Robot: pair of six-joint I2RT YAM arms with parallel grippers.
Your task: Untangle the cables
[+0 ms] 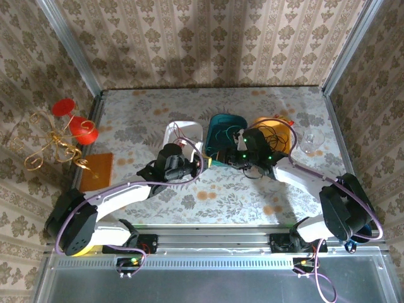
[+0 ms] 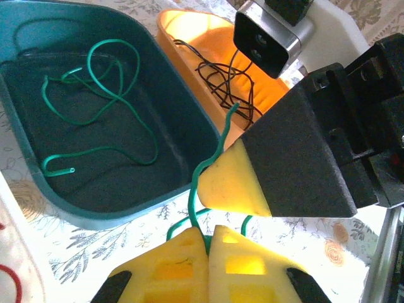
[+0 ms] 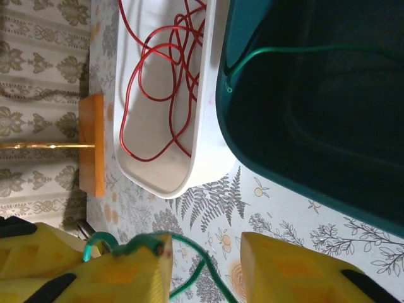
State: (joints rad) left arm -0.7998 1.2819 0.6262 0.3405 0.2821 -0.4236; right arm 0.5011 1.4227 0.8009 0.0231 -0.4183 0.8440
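A green cable loops inside the teal tray (image 2: 101,95) and one strand runs out over its rim to my left gripper (image 2: 208,235), whose yellow fingers are shut on it well above the table. My right gripper (image 3: 205,268) stands open right beside it. The green cable (image 3: 136,243) drapes over the tip of its left finger and passes down through the gap. The red cable (image 3: 164,76) lies coiled in the white tray (image 3: 202,158). The black cable (image 2: 221,82) sits bunched in the orange tray (image 2: 189,25). In the top view both grippers meet in front of the teal tray (image 1: 226,126).
A gold curly wire ornament with red discs (image 1: 57,136) stands at the left wall beside an orange block (image 1: 98,165). A clear glass (image 1: 312,142) stands right of the orange tray. Patterned walls close the table on three sides.
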